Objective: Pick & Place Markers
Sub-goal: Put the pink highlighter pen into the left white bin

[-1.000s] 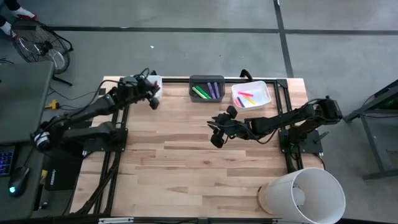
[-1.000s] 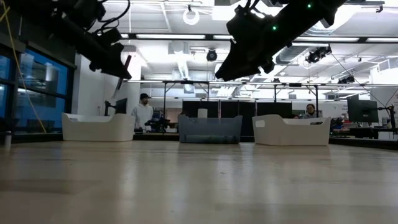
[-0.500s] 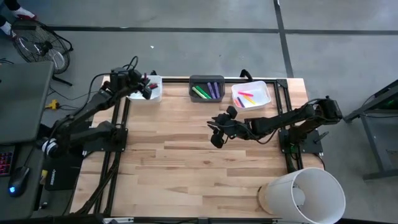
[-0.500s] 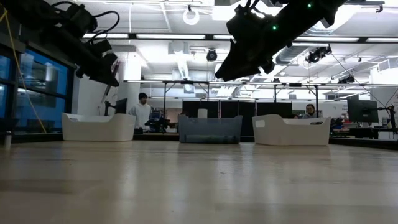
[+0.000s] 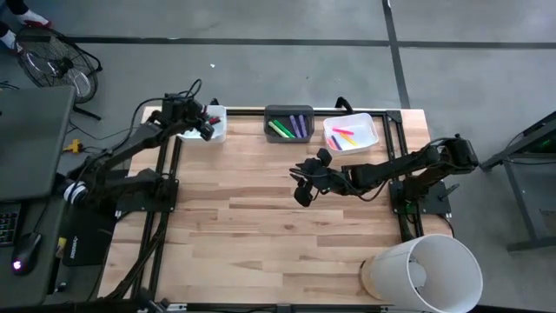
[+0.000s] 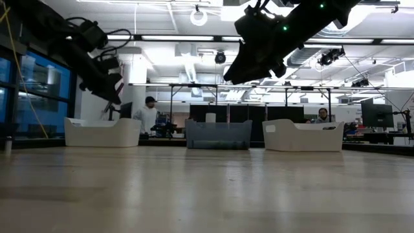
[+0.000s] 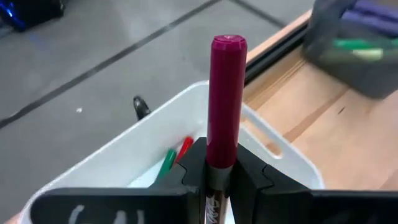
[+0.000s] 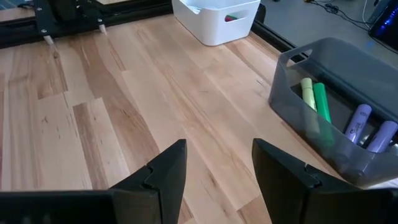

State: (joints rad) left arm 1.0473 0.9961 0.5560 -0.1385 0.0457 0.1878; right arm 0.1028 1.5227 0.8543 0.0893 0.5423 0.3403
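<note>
My left gripper (image 5: 203, 127) is shut on a maroon marker (image 7: 226, 93) and hangs over the white bin (image 5: 216, 123) at the table's far left. A green marker (image 7: 166, 163) and a red one (image 7: 185, 146) lie in that bin. Above the middle of the table my right gripper (image 5: 303, 180) stands open with nothing between its fingers (image 8: 168, 171). The grey bin (image 5: 289, 125) at the far middle holds green, yellow-green and purple markers (image 8: 320, 102). Pink and yellow markers lie in the far right white bin (image 5: 351, 133). My left gripper pinches the maroon marker between its two fingers (image 7: 194, 167) at the labelled end of the barrel (image 7: 219, 175). The fingers slant down toward the far edge. The marker's capped end (image 7: 227, 46) sticks out past the fingertips, and the marker is lifted clear above the white bin.
A large white bucket (image 5: 423, 274) lies at the table's near right corner. Bare wood (image 5: 261, 226) stretches between the bins and the near edge. Black frame rails (image 5: 165, 217) run along the table's left and right sides. People stand in the room beyond the table (image 6: 149, 116).
My left arm has swung toward the table's far left corner and sunk a little, carrying the maroon marker to a place over the left white bin. The gripper has turned with the swing and stays shut on the marker.
</note>
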